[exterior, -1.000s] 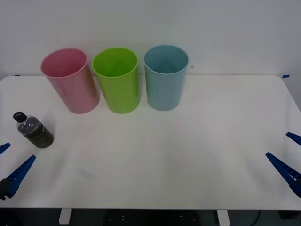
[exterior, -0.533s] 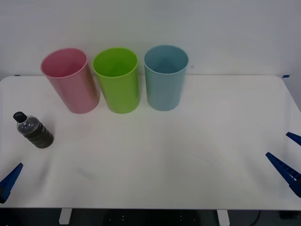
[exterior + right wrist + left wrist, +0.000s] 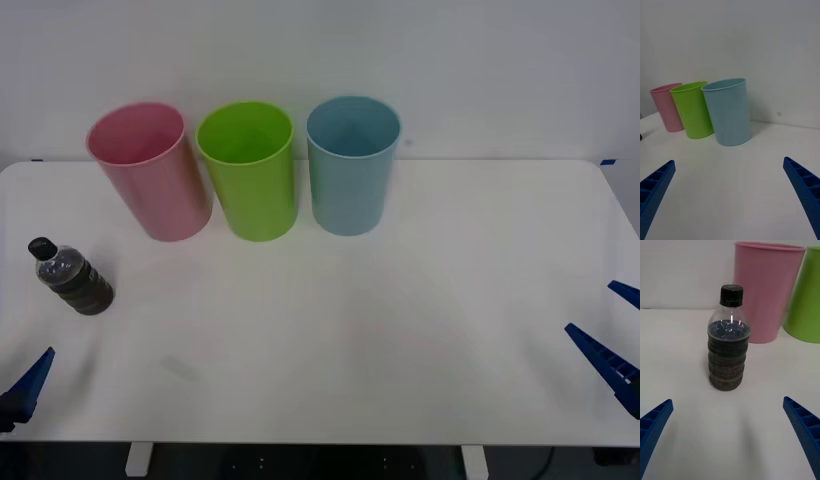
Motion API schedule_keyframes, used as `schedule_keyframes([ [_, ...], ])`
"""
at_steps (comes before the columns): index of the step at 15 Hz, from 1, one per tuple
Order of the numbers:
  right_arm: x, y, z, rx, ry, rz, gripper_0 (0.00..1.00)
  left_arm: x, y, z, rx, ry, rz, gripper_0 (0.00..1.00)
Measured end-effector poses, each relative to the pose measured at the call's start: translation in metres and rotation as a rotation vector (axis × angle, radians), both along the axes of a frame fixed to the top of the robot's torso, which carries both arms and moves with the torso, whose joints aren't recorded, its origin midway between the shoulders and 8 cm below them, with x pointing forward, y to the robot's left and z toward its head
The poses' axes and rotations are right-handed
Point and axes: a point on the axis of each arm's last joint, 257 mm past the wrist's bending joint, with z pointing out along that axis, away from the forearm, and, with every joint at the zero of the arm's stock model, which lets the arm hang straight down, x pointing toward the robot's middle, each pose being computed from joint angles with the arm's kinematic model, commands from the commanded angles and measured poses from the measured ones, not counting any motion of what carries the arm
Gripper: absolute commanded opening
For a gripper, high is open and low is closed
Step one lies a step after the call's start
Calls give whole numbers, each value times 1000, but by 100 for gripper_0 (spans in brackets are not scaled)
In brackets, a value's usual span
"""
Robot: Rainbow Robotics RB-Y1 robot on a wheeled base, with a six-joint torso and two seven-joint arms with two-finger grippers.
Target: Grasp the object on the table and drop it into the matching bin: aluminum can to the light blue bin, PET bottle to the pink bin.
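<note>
The PET bottle (image 3: 72,278), clear with a black cap and a dark ribbed body, stands upright near the table's (image 3: 400,300) left edge. In the left wrist view the bottle (image 3: 727,348) stands straight ahead of my left gripper (image 3: 727,401), which is open and short of it, touching nothing. One blue finger (image 3: 30,382) of that gripper shows at the near left corner. The pink bin (image 3: 150,172) stands at the back left, behind the bottle, and the light blue bin (image 3: 350,165) two places to its right. My right gripper (image 3: 590,306) waits open at the near right edge.
A lime green bin (image 3: 248,170) stands between the pink and light blue ones; all three bins form a close row at the back. Bare white tabletop stretches from the bottle across to the right arm. A plain wall rises behind the bins.
My left gripper has drawn back toward the near left corner, so one finger has slid out of the front view. The bottle, bins and right arm have not moved.
</note>
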Motion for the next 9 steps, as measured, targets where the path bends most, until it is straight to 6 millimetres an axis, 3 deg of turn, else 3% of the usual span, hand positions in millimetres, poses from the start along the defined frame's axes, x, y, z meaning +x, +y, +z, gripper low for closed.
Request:
schedule_keyframes([
  [5,0,0,0,0,0,0,100,22,-15,-7,-14,-27,-1,100],
  [9,0,0,0,0,0,0,100,43,-7,-18,46,-40,11,100],
])
